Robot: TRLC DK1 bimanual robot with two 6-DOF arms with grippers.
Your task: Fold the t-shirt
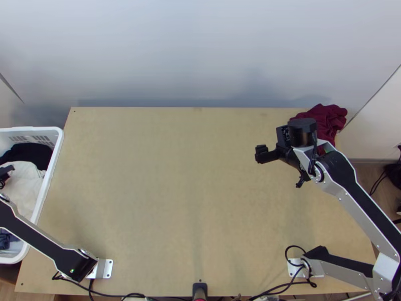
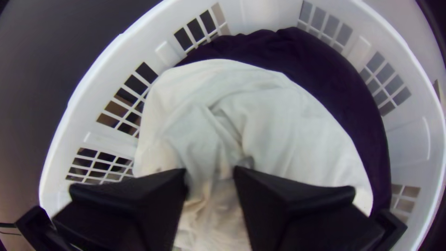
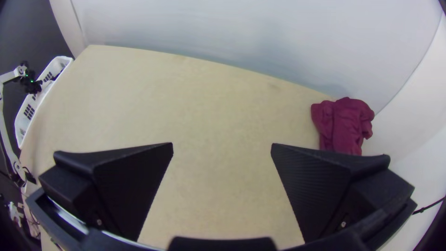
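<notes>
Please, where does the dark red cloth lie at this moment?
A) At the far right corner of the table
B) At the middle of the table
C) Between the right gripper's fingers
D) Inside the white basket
A: the dark red cloth lies bunched at the far right corner of the table.

The top view's left edge cuts off part of the basket (image 1: 56, 150) and left gripper (image 1: 5, 174); the right arm (image 1: 362, 203) hides some red cloth (image 1: 328, 116). In the left wrist view the fingers (image 2: 134, 200) blur; whether they touch the white cloth (image 2: 288, 130) is hard to say.
</notes>
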